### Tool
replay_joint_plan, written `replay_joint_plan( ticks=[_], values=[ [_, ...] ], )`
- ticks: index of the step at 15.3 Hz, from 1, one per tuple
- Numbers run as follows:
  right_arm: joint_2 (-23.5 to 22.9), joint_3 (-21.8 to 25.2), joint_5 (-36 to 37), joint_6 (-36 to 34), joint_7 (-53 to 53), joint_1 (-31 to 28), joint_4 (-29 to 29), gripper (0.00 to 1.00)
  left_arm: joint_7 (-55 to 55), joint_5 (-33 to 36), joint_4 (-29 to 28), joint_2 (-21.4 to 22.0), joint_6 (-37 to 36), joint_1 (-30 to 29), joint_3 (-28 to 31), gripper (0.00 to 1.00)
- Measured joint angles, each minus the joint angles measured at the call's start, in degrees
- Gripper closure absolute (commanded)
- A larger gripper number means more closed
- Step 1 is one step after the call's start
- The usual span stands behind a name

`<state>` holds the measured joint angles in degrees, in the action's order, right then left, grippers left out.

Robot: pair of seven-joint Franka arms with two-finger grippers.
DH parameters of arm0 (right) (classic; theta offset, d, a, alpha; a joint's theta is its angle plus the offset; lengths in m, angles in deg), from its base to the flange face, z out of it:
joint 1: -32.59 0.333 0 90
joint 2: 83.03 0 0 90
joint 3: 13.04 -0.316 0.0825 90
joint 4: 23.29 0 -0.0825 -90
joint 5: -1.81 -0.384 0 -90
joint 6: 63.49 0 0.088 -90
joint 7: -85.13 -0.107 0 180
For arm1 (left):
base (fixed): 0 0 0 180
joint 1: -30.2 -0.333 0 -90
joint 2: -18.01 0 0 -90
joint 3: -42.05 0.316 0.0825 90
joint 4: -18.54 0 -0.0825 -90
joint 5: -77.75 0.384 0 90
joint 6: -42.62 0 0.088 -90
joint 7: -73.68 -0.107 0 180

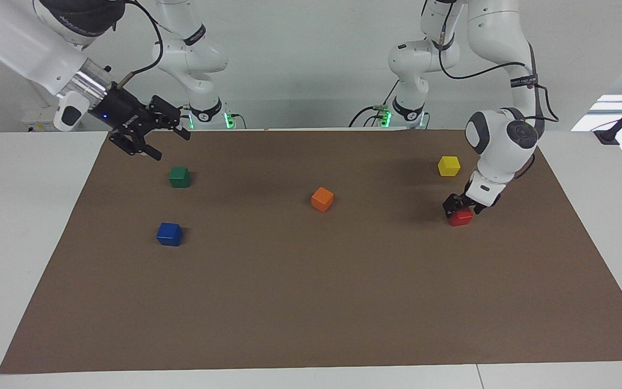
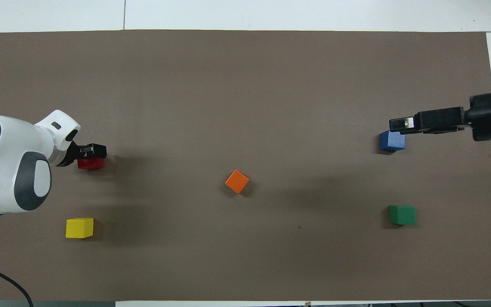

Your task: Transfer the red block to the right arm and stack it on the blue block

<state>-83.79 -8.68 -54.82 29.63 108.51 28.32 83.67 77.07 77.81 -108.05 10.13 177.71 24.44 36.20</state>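
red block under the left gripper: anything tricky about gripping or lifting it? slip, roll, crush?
The red block looks like a rigid, flat-faced cube, so it probably won't roll or crush. Its glossy faces may slip, so the left gripper, now down at it, should squeeze two parallel faces squarely. It is small, likely light, and sits flat on the brown mat, so tipping seems unlikely.

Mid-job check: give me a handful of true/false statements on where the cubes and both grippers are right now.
1. The left gripper is down at the red block, which sits on the brown mat. True.
2. The red block is stacked on the blue block. False: the blue block stands alone toward the right arm's end, nothing on it.
3. The right gripper holds a cube. False: it hangs in the air with its fingers open, holding nothing.
4. The green block lies nearer to the robots than the blue block. True.
5. The orange block touches the yellow block. False: they are well apart.
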Motion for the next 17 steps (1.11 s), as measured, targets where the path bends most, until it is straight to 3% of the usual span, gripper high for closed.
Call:
replay_joint_plan(
  ticks=[1,2,3,6,9,13,17],
  values=[
    [-0.92,0.04,-4.26,-0.95,0.88,-0.07,1.44,0.00,0.00,0.00,0.00,-0.18,0.02,0.00,0.00,0.37],
    [-1.79,-0.01,-9.13,-2.35,1.15,-0.04,2.90,0.00,0.00,0.00,-0.01,-0.42,0.03,0.00,0.00,0.63],
    [-2.66,-0.06,-14.10,-4.22,1.20,-0.01,4.26,0.00,0.00,0.00,-0.01,-0.64,0.04,0.00,0.00,0.97],
    [-5.58,-0.30,-23.64,-7.57,1.39,0.23,6.26,0.00,0.00,0.00,0.52,-0.80,-0.73,0.00,-0.03,1.00],
    [-10.90,-0.49,-30.11,-11.73,7.33,0.63,6.66,0.00,2.99,-2.66,6.98,-0.78,-9.85,0.05,-0.39,1.00],
    [-18.32,-0.57,-36.74,-17.62,15.62,1.77,6.40,0.00,15.34,-16.27,19.75,-0.08,-23.99,0.29,-1.74,1.00],
    [-20.71,-0.61,-43.73,-23.54,18.00,4.34,6.08,0.00,38.21,-27.70,26.80,0.81,-27.58,0.64,-5.74,1.00]
  ],
)
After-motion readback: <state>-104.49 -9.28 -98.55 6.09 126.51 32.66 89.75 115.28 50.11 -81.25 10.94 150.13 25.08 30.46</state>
